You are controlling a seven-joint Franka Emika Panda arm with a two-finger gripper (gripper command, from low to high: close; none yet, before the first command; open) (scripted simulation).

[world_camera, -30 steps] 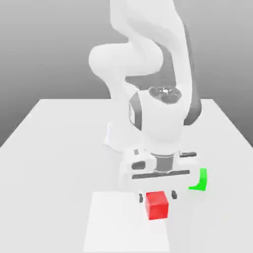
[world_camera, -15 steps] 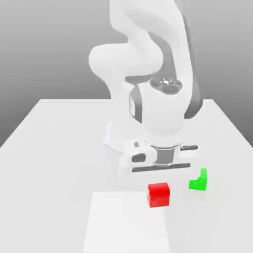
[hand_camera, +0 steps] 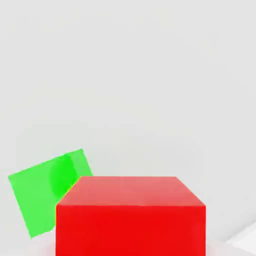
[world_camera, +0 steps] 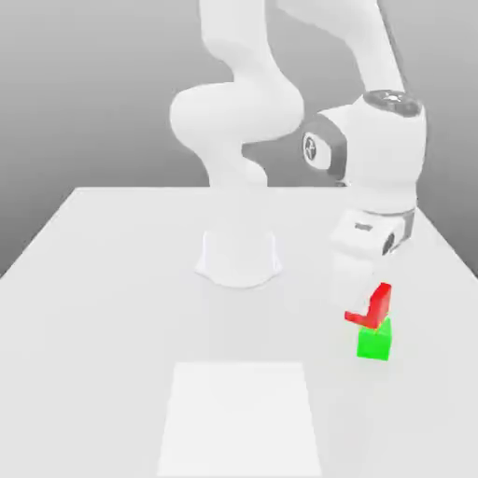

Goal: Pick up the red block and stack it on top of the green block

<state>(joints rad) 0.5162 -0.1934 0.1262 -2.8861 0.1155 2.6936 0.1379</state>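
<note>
Grey b/g behind pale bench (world_camera: 112,317); ext. view: red block (world_camera: 378,306) held in gripper (world_camera: 366,297), right of ctr, overlapping top of green block (world_camera: 374,344). Hand view: red blk seen w/ green partly hidden behind.

Pale grey tabletop (world_camera: 112,317), evenly lit, bearing a white square panel (world_camera: 240,420); background (world_camera: 84,93), grey, darkening downward towards the table.

The arm (world_camera: 235,112) reaches to the exterior view's right of its base (world_camera: 239,257). Its hand (world_camera: 366,303) points downward, above the tabletop, closed in a grip.
</note>
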